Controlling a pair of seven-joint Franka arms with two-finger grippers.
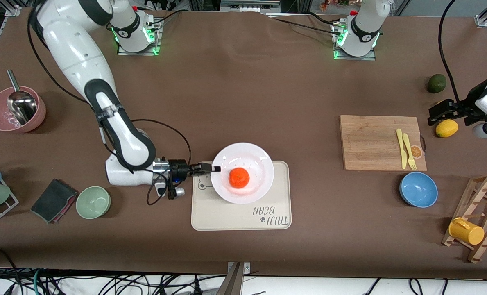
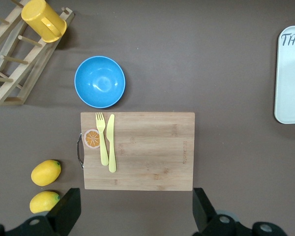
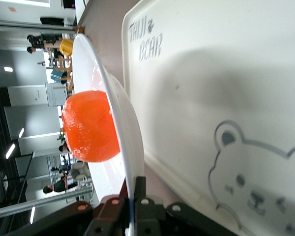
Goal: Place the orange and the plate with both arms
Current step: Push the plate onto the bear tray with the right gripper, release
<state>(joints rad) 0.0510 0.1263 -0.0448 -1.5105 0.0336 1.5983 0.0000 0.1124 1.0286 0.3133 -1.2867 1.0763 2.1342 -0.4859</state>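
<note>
Right arm reaches from its base down across the table, elbow bent, forearm low and level, its right gripper (image 1: 210, 168) lying sideways at the rim of the plate (image 1: 259, 162), fingers closed on that rim, one above and one below. The plate sits over the cream tray (image 1: 235, 217) with the bear drawing, at the tray's end farther from the front camera, and the orange (image 1: 239, 178) rests in the plate's middle. In the right wrist view the plate's rim (image 3: 105, 78) runs edge-on between the black fingers (image 3: 140, 196), with the orange (image 3: 88, 125) bulging on the upper face and the tray's bear drawing (image 3: 246, 172) just beside; whether the plate is touching the tray or lifted a little I cannot tell. Left arm waits at its own end of the table, its left gripper (image 1: 442, 110) up over the lemon (image 1: 447, 128), near the lime (image 1: 436, 83). The left wrist view shows what the front view hides: both left fingers (image 2: 66, 211) spread wide apart with nothing between them, and two lemons (image 2: 45, 172) lying beside the wooden cutting board (image 2: 147, 152), which carries a yellow fork and knife (image 2: 107, 142)
</note>
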